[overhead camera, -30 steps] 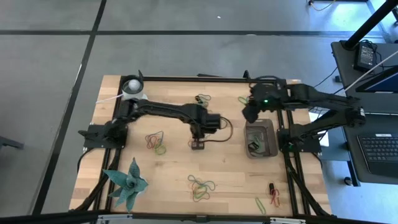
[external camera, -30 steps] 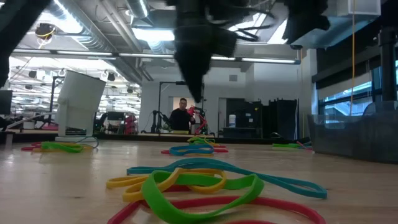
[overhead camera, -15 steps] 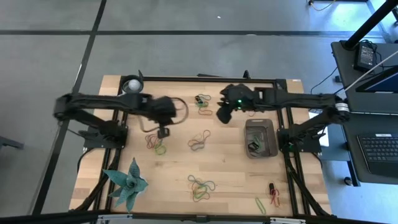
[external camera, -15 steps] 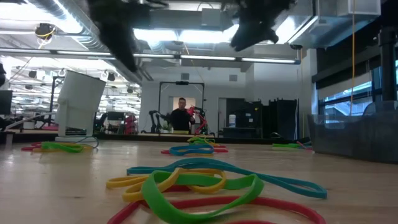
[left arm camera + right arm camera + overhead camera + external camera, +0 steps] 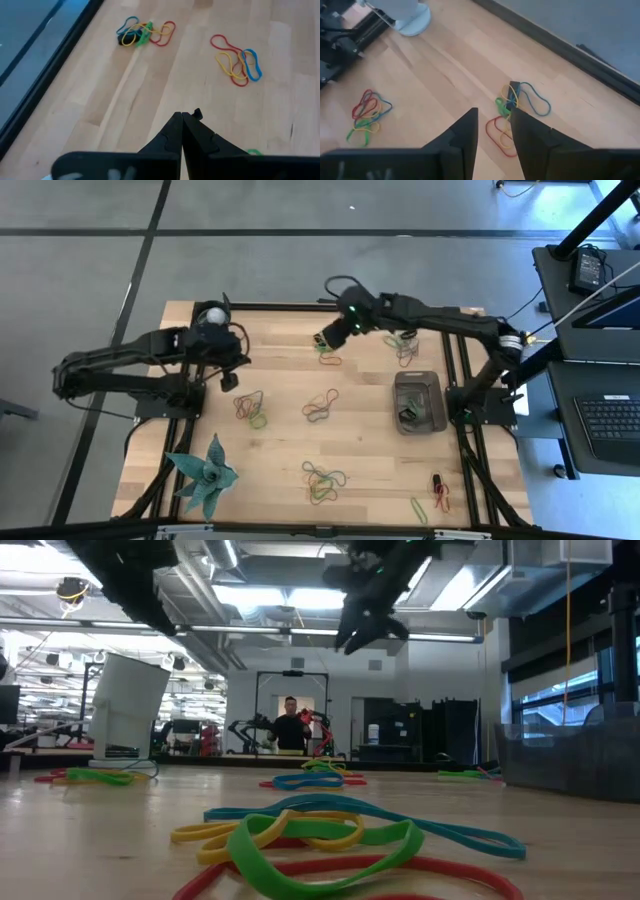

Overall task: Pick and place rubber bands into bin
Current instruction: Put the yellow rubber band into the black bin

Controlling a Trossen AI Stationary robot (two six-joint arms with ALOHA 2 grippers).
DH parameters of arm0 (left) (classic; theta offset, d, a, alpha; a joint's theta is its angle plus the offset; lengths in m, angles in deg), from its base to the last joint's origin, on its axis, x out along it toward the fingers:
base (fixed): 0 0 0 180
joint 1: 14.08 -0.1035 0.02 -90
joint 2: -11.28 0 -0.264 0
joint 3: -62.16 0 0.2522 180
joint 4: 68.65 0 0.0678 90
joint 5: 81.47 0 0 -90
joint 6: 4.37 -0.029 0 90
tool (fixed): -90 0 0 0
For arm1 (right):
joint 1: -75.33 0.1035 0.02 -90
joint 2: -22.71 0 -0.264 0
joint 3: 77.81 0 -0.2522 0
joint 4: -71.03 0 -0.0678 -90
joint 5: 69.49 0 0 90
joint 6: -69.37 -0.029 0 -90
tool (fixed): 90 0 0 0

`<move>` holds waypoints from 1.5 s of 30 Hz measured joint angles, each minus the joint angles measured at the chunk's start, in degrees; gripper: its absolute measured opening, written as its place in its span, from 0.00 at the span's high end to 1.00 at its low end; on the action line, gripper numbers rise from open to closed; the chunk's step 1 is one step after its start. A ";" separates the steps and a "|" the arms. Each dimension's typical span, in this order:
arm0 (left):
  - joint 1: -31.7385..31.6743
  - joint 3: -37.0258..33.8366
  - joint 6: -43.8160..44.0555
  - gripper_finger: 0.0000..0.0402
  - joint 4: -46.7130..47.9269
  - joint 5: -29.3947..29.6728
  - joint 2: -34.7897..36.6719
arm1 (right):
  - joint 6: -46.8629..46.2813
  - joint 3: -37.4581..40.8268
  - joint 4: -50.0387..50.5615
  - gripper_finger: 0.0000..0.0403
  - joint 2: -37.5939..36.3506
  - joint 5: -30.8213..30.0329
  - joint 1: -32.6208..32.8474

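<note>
Right wrist view: rubber bands beyond fingers

- A robotics lab: exposed ceiling ducts at ten o'clock (strip lights too).
- Equipment racks and a person beyond the table.

A pale wooden counter with a black frame is carrying everything. Rubber bands are lying on it in loose clusters: one at the middle, one left of it beside the left edge, one near the front, a pair at the far edge and a few at the front right corner. A dark bin is sitting at the right edge. A white cup is standing at the far left corner, and a green plant at the front left.
</note>
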 joint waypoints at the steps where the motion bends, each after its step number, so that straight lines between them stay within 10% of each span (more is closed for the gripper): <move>1: -0.34 -0.47 -0.02 1.00 0.04 -0.49 0.67 | 0.89 -2.27 1.69 0.70 1.93 0.87 -0.74; 14: -5.64 -2.19 -0.84 1.00 0.30 -3.00 3.94 | 6.03 -26.46 19.29 0.70 26.27 3.93 -4.88; 38: -7.99 -2.19 7.29 0.99 -0.12 0.60 4.12 | 11.60 -26.84 16.30 0.70 37.09 10.81 -6.68; 45: -7.97 -2.19 7.10 0.99 0.46 0.60 4.12 | 11.36 -26.79 17.12 0.87 37.09 10.79 -6.68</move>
